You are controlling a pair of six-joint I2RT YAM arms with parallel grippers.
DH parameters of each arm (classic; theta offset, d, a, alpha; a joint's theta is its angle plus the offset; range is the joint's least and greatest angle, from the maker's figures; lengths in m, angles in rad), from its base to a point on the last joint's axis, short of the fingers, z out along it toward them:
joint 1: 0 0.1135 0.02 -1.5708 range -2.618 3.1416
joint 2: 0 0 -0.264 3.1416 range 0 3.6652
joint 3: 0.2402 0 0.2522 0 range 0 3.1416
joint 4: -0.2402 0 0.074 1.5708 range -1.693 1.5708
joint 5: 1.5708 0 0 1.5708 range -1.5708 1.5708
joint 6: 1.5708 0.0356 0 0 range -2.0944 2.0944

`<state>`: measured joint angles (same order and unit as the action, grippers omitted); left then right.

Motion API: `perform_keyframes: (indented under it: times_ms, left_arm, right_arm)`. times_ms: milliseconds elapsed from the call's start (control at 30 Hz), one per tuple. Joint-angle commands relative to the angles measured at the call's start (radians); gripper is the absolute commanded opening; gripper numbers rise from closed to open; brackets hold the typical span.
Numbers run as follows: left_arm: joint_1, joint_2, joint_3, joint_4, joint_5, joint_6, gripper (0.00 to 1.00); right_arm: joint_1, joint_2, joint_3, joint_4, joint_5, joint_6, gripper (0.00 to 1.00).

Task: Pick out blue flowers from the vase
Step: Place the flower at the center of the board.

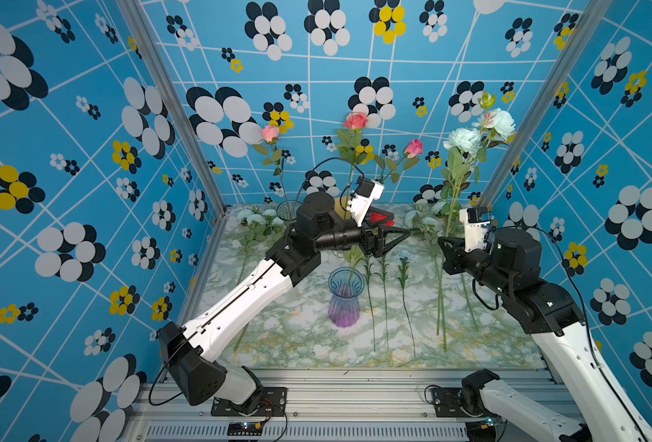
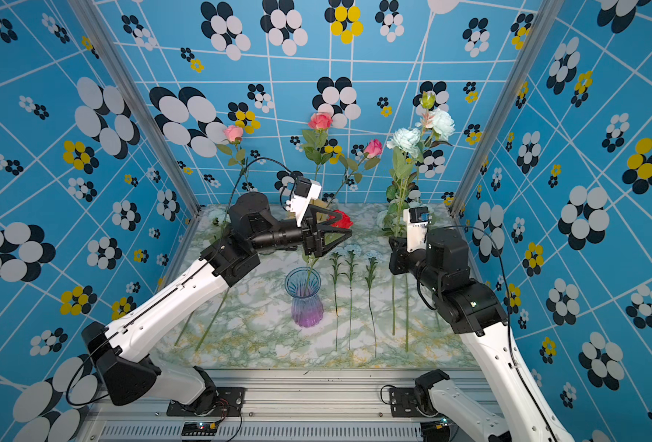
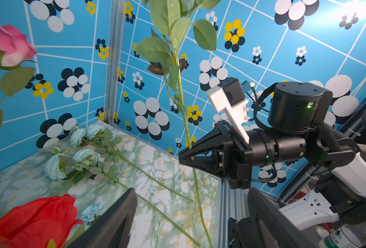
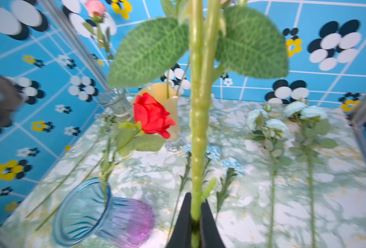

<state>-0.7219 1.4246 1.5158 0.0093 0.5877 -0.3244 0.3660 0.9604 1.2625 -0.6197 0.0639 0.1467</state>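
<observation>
My right gripper (image 1: 444, 243) (image 4: 196, 207) is shut on the thick green stem of a blue flower spray (image 1: 466, 139) (image 2: 406, 139), held upright above the table with its pale blue blooms high at the back right. The blue-and-purple glass vase (image 1: 343, 299) (image 2: 303, 302) (image 4: 100, 214) stands mid-table with a red rose (image 4: 152, 118) (image 3: 34, 221) leaning out of it. My left gripper (image 1: 397, 229) (image 3: 190, 219) hangs open beside the rose, nothing between its fingers. Several more blue flowers (image 1: 405, 257) (image 3: 55, 165) lie on the table.
A clear vase (image 1: 288, 211) and a yellow vase (image 4: 167, 101) at the back hold pink roses (image 1: 355, 121). Long green stems lie across the marble table (image 1: 309, 344) to the right of the vase and at the far left. Patterned walls enclose three sides.
</observation>
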Motion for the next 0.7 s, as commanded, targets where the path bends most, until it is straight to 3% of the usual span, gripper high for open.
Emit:
perform_keyframes:
  times_ms: [0,100,233,533,667]
  left_arm:
    - [0.027,-0.100,-0.050,-0.047,-0.125,0.074,0.85]
    - [0.092,-0.179,-0.138,-0.032,-0.167,0.056,0.85]
    - [0.230,-0.273,-0.274,0.059,-0.104,-0.047,0.85]
    - [0.418,-0.349,-0.423,0.084,-0.126,-0.094,0.85]
    - [0.459,-0.335,-0.451,0.107,-0.118,-0.107,0.85]
  right_arm:
    - [-0.003,0.064,0.048,-0.138,0.266,-0.053,0.00]
    - [-0.004,0.131,0.064,-0.164,0.386,-0.062,0.00]
    - [-0.024,0.214,0.049,-0.137,0.502,-0.063,0.00]
    - [-0.212,0.366,-0.008,-0.023,0.512,-0.086,0.00]
    - [-0.296,0.444,-0.063,0.114,0.589,-0.124,0.00]
